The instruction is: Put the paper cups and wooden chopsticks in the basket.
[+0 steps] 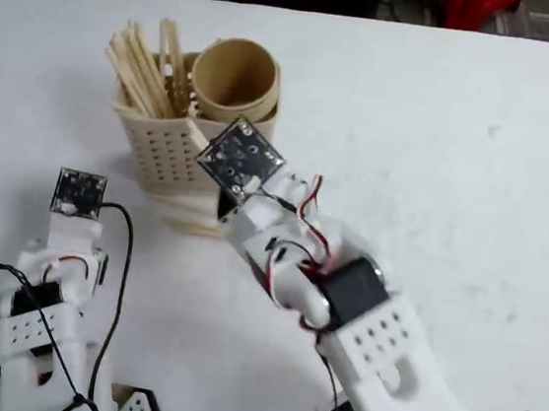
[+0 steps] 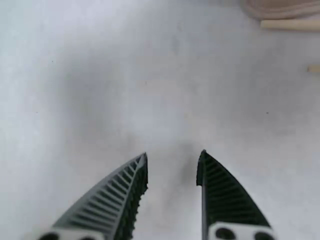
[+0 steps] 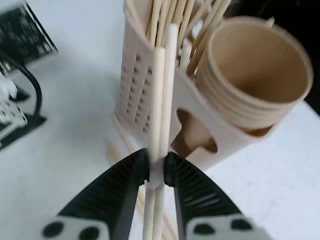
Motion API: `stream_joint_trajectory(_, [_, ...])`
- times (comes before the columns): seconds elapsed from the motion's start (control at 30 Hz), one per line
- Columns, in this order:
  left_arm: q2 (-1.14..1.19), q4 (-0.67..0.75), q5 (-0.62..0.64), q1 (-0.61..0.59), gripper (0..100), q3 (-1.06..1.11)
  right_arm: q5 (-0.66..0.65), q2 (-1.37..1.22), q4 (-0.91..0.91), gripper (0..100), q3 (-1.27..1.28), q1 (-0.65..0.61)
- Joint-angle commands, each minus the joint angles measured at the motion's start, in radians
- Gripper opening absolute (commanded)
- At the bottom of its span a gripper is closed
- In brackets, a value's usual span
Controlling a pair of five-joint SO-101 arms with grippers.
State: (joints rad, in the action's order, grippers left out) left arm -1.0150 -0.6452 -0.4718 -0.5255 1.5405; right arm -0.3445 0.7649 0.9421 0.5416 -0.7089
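Firmly clenched, the right gripper point(image 3: 156, 167) pinches a pair of wooden chopsticks point(image 3: 161, 90) low on their length, holding them upright just in front of the basket point(image 3: 132, 85). Their upper ends rise to the basket's rim, but whether they have crossed inside cannot be told. A bundle of sticks point(image 1: 146, 72) stands within the basket, fanning out at one end. The stacked paper cups point(image 3: 257, 80) sit nested at the other end, tilted outward over the rim. A few loose chopsticks point(image 1: 191, 222) lie flat on the table point(image 1: 441, 135) at the foot of the basket, on the arms' side. Well apart from the basket, the left gripper point(image 2: 172, 167) hovers over bare table with its jaws parted and nothing between them.

The held sticks look light, stiff and smooth. With so low a hold they are likely to pivot or scissor apart, and a pinch nearer the middle would probably steady them. The loose ones lie flush with the table and are thin, so taking them from one end seems the likeliest way to lift them. The cups look soft-walled and would probably crush under a hard squeeze.
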Motion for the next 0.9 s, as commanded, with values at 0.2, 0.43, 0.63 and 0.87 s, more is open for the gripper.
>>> stream_joint_trajectory(0.2, [-0.019, 0.017, 0.009, -0.007, 17, -0.006, 0.080, -0.213, -0.239, 1.7, -0.509, -0.082])
stream_joint_trajectory(0.43, [-0.019, 0.017, 0.009, 0.005, 17, -0.006, 0.069, -0.590, -0.475, 1.9, -0.907, -0.091])
stream_joint_trajectory(0.63, [-0.019, 0.015, 0.009, 0.013, 17, -0.006, 0.077, -0.839, -0.499, 1.9, -1.174, -0.091])
stream_joint_trajectory(0.87, [-0.019, 0.015, 0.009, 0.013, 17, -0.006, 0.077, -0.871, -0.452, 2.2, -1.188, -0.090])
